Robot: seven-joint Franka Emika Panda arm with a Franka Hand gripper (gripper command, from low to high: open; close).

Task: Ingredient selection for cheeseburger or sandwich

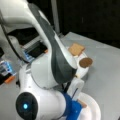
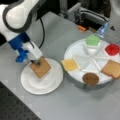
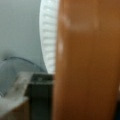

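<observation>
A grey table (image 2: 75, 105) carries everything; behind it the room is dark, with some equipment along the table's far edge, and a perforated dark board shows at 7 o'clock in a front view.

At a front view's left, the white arm ends in a blue mount and the gripper (image 2: 37, 62). Its fingers (image 2: 35, 53) are clamped on the edge of a tan-brown toast square (image 2: 41, 68), which is held tilted just above, or touching, the white paper plate (image 2: 47, 86); which of the two cannot be told. In the wrist view the toast (image 3: 87, 65) fills most of the picture, with the plate's ribbed rim (image 3: 48, 37) beside it.

Just to the right of the plate stands a round white divided tray (image 2: 82, 50). In its sections lie the yellow cheese square (image 2: 70, 64) at 8 o'clock, a brown disc (image 2: 90, 78) at 6 o'clock, a second toast square (image 2: 112, 69) at 4 o'clock, a red disc (image 2: 112, 49) at 2 o'clock and a green disc (image 2: 92, 40) at 12 o'clock.

In a front view the arm (image 1: 45, 62) hides most of the tray.
</observation>
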